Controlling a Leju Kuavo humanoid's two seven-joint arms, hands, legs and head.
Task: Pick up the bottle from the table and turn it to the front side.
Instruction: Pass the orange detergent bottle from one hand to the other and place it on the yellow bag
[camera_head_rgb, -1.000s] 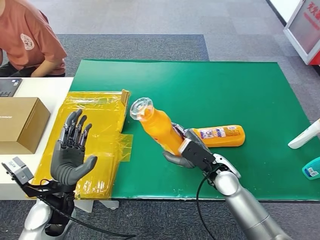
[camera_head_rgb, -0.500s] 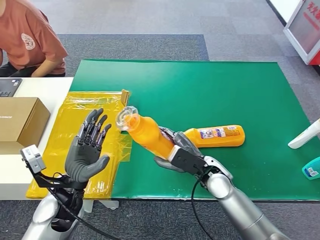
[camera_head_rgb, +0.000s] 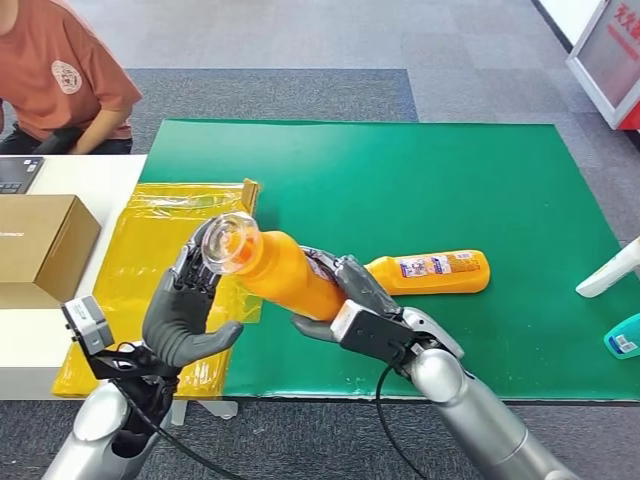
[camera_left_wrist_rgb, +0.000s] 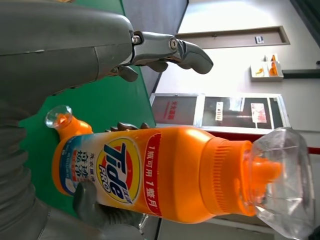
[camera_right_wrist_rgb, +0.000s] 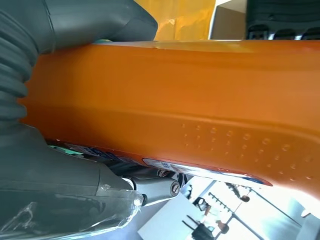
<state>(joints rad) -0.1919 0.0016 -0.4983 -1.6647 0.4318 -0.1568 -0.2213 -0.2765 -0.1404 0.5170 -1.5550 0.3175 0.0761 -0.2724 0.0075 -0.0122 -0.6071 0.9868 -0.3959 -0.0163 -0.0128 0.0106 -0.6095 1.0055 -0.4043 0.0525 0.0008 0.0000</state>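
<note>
My right hand (camera_head_rgb: 355, 305) grips the orange plastic detergent bottle with clear cap (camera_head_rgb: 275, 265), now carried toward 9 o'clock so its cap is near my left hand (camera_head_rgb: 185, 310), whose fingers stay spread and empty, ready to assist the turn.

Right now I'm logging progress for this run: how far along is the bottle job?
Done: the orange bottle is off the green mat, held by the right hand around its lower body. In hand: it lies tilted, clear cap towards the open left hand, which holds nothing. The left wrist view shows the Tide label. Left: finishing the turn to the front. A second orange bottle lies on the mat.
</note>
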